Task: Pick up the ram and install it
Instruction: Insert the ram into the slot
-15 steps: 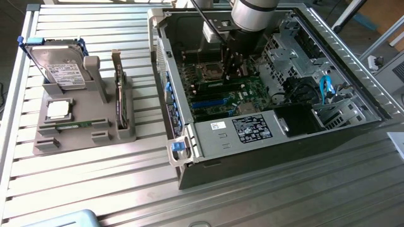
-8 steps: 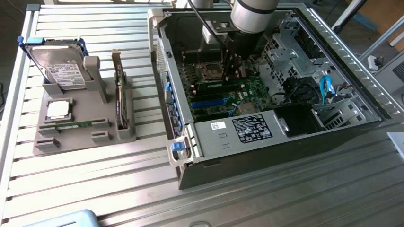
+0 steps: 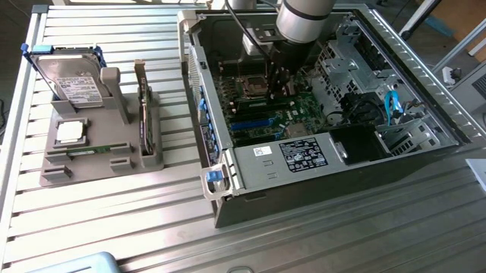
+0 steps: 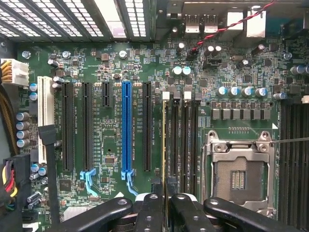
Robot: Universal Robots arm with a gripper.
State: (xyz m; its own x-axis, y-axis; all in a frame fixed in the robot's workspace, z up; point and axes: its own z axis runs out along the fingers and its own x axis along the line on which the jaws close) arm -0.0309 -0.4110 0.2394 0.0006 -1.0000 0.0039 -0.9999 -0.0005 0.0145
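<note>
The gripper (image 4: 164, 212) sits closest to the wrist view's lens, its black fingers (image 4: 149, 209) drawn nearly together and pinching the ram (image 4: 164, 145); the stick shows edge-on as a thin, pale gold line running away from the fingertips. It lies along the bank of memory slots (image 4: 186, 140), over the slot nearest the expansion connectors; whether it touches that slot cannot be told. Beside the bank stands the open metal CPU socket (image 4: 239, 179); on the other side are black expansion slots (image 4: 67, 125), one blue slot (image 4: 126, 125) and one white slot (image 4: 44, 116). Small white lettering runs beside these slots, too fine to read; a twisted red-and-black wire (image 4: 231, 26) crosses the far edge of the board.

In the exterior view the arm reaches down into the open computer case (image 3: 304, 190), which lies on a slatted metal table (image 3: 114, 216). The power supply carries a black label (image 3: 302, 153) with white print and a small white sticker (image 3: 260, 151) beside it; neither is legible. Toward the exterior view's left a grey tray (image 3: 144, 165) holds a silver hard drive (image 3: 72, 82) whose label cannot be read, an upright expansion card (image 3: 143, 114), a square processor (image 3: 70, 131) and a second green memory stick (image 3: 79, 150) standing on its long edge.
</note>
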